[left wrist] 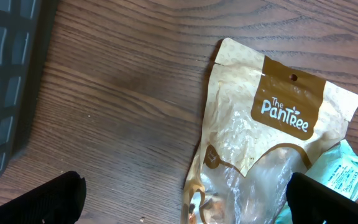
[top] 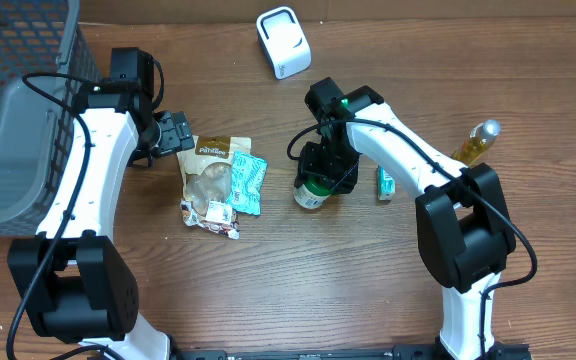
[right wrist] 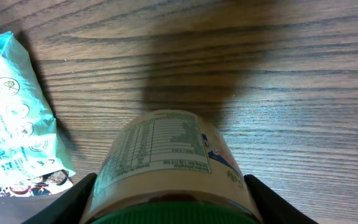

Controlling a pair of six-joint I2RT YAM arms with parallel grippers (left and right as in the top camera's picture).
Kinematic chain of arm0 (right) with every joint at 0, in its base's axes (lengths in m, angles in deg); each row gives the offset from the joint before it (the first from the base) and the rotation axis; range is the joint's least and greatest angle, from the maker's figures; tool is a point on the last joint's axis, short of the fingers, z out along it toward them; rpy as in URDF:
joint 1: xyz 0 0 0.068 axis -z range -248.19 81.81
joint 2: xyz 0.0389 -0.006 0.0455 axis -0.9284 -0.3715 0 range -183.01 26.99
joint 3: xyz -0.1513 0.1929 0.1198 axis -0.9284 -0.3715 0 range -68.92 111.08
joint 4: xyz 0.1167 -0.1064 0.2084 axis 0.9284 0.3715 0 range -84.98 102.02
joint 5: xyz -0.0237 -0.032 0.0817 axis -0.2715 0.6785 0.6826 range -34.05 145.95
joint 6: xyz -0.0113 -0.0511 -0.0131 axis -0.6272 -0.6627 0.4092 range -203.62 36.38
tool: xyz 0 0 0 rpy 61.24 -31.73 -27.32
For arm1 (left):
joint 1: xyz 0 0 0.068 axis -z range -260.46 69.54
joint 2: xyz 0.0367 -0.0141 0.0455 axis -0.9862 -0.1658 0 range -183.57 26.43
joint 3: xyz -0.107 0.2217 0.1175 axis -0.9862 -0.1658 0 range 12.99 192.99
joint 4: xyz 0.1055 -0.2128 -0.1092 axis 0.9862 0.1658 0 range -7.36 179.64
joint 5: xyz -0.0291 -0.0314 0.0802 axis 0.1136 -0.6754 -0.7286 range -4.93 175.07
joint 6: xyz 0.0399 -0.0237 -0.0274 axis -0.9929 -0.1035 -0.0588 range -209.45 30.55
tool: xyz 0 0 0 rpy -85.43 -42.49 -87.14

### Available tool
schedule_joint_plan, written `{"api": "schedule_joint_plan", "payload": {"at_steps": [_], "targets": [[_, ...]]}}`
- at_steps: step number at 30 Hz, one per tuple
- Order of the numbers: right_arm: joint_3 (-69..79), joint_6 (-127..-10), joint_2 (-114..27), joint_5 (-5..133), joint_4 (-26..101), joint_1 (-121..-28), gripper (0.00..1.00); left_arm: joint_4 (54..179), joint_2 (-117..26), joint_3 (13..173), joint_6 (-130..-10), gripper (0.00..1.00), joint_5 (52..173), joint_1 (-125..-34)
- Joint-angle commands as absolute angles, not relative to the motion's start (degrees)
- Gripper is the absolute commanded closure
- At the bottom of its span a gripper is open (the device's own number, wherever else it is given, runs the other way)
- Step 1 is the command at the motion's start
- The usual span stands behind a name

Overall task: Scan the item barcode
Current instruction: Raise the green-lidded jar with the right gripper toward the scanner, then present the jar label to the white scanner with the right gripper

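A brown wood-grain table [top: 268,290] fills the scene, with a grey mesh basket [top: 18,100] at its left edge. The item being handled is a green-lidded jar [right wrist: 166,149], sitting near the middle of the table, just to the right of the pile of packets. The right gripper [top: 323,170] comes down over it from above, its two fingers clasped on either side of the jar below the lid. That looks like a grip meant to carry the jar to the white barcode scanner [top: 283,42], which stands well apart at the far edge.

The right wrist view shows what the overhead cannot: a white label with a printed nutrition panel facing the camera. I see no barcode on that side, so the jar probably needs turning.

Beside the jar lies a teal packet [top: 248,180], partly on top of a tan Pantree pouch [left wrist: 272,124]. The left gripper [top: 178,132] hangs over the pouch's upper edge with jaws spread wide and nothing in them, as if waiting its turn. A yellow bottle [top: 476,142] lies far right
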State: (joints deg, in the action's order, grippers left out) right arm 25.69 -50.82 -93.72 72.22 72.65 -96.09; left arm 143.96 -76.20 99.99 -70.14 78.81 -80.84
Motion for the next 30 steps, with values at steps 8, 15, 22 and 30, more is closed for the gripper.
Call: {"api": "schedule_joint_plan", "payload": {"at_steps": [8,15,22,30], "targets": [[29.5,-54.3,-93.7,74.9,74.8,-96.1,0.96,143.9,-75.1,100.8,-70.2,0.0,78.5,-80.8],[42.0,-60.5,-93.2,74.7,86.4,-95.4,0.96,143.9,-75.1,100.8,-70.2,0.01,78.5,-80.8],[53.7,-61.4,-93.1,66.8,88.5,-95.4,0.96,143.9,-75.1,100.8,-70.2,0.0,78.5,-80.8],[53.0,-61.4,-93.3,57.2,67.2,-95.4,0.96,143.9,-75.1,100.8,-70.2,0.0,78.5,-80.8]]}}
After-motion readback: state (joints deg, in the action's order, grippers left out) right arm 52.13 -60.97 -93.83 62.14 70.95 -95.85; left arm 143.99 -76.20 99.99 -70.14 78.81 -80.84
